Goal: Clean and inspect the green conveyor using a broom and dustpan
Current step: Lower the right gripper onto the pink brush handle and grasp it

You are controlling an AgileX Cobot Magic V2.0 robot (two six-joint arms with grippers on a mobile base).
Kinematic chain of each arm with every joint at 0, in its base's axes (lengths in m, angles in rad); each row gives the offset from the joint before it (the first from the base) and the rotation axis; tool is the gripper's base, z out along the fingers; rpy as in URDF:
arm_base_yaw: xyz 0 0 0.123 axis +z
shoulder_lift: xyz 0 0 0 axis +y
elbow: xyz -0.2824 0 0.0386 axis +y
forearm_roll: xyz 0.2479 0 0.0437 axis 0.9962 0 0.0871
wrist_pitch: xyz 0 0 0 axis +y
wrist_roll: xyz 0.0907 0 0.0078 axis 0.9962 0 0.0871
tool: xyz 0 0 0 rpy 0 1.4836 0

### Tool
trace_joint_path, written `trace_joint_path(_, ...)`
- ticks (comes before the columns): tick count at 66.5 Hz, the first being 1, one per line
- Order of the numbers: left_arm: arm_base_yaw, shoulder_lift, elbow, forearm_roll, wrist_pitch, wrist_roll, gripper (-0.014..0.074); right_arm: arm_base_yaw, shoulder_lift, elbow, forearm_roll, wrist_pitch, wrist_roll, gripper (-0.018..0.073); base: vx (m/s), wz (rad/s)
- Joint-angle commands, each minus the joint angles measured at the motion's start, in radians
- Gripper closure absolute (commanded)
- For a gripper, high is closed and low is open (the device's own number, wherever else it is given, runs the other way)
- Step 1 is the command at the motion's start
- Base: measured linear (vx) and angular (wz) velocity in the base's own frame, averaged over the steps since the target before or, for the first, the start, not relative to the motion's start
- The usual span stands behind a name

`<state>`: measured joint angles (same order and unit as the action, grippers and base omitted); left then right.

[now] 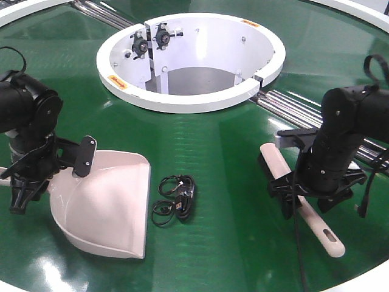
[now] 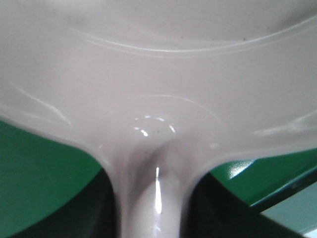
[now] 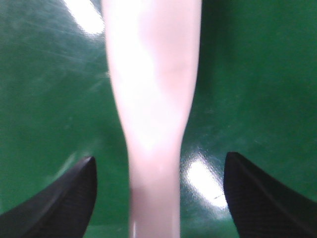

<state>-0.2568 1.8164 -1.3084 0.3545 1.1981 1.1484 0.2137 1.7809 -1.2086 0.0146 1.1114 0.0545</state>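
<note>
Over the conveyor (image 1: 231, 152), the right hand (image 3: 158, 166) hangs open astride the broom (image 3: 153, 99) at its narrow neck, probably a good hold on light, stiff, slick plastic. The left hand is closed on the dustpan (image 1: 109, 201) handle.

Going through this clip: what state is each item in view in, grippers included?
Beige-pink plastic dustpan: resting on the belt, empty.
Beige-pink plastic hand broom: lying on the belt, ungripped.
Left gripper: closed on the dustpan handle.
Right gripper: open, astride the broom handle.
Black coiled cord: loose between the two tools.
Glossy dark-green conveyor belt: unswept, cord on it.
</note>
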Motion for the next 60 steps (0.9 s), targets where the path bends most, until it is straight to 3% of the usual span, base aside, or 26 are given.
trace_joint_path(1,-0.005,-0.042,-0.026,0.015,0.024,-0.003,0.0603,0.000,-0.013,-0.036,-0.006,0.006,0.001,0.0043,0.00,0.00)
trace_joint_path(35,-0.005,-0.042,-0.026,0.015,0.024,-0.003,0.0603,0.000,0.050,-0.036,-0.006,0.001,0.001,0.0104,0.00,0.00)
trace_joint_path(44,-0.005,-0.042,-0.026,0.015,0.024,-0.003,0.0603,0.000,0.050,-0.036,-0.006,0.001,0.001,0.0199,0.00,0.00)
trace_joint_path(60,-0.005,-0.042,-0.026,0.015,0.024,-0.003,0.0603,0.000,0.050,-0.036,-0.002,-0.003,-0.005,0.0484,0.00,0.00)
